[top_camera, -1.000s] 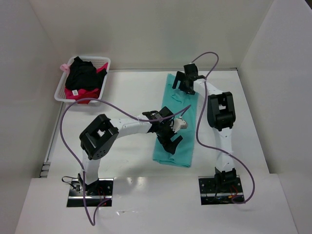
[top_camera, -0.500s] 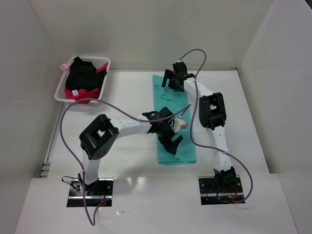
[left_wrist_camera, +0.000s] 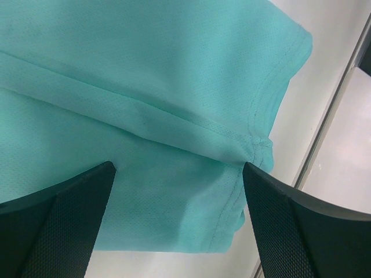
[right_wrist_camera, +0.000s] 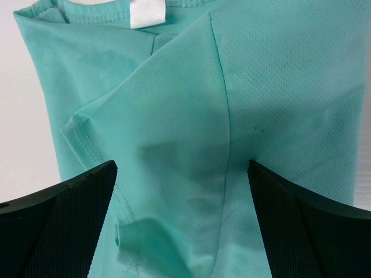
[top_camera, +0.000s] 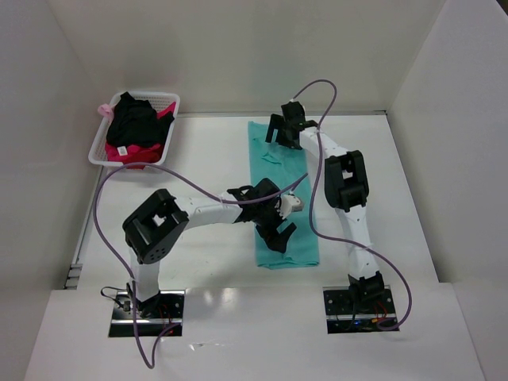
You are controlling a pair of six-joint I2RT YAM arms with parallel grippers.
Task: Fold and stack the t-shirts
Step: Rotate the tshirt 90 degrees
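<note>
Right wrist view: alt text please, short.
A teal t-shirt fills the frame, partly folded, with its white neck label at the top edge. The right tool is open above it, its two black fingers wide apart at the bottom corners and holding nothing. A strip of white table shows at left.

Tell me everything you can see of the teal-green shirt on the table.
The plain teal-green cloth t-shirt is fine mesh knit with stitched hems and a small white neck label. It lies flat on the white table, folded lengthwise into a narrow strip, collar at the far end, a sleeve tucked over the front. The open left gripper is over its near half, the open right gripper over the collar end; neither grips it.
</note>
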